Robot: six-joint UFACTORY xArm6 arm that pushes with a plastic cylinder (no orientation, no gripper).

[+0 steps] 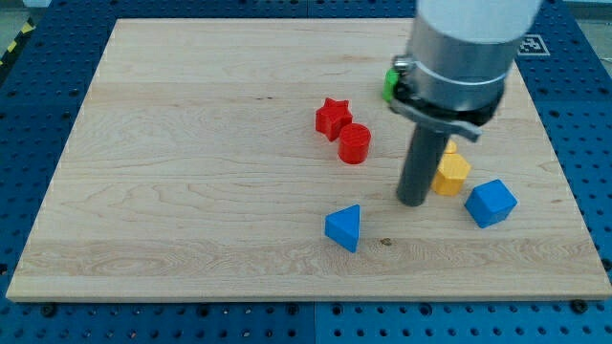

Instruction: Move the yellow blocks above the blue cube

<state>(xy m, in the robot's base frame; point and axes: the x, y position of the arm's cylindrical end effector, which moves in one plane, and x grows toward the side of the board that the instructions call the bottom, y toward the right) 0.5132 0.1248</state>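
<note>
My tip [413,201] is down on the wooden worktop [191,191], touching or just off the left face of the yellow block [451,175], shape looks hexagonal. Blue cube [491,203] sits just right of and slightly below that yellow, close to touching. A second yellow bit seems to peek out above the first, behind the arm's housing, can't confirm it's a separate block. End effector is a bare rod, nothing to clench or release, it only pushes.

Judgement: yellow is beside the cube, not yet above it. Pushing straight right from here risks jamming yellow into the cube and dragging the cube along. Better to bring the tip round under the yellow and push up and slightly right, short strokes, through its centre so it doesn't spin off.

Blue triangular block [343,227], red star [332,117], red cylinder [354,143] are well clear. Green block [390,84] is mostly hidden by the arm near the view's top
</note>
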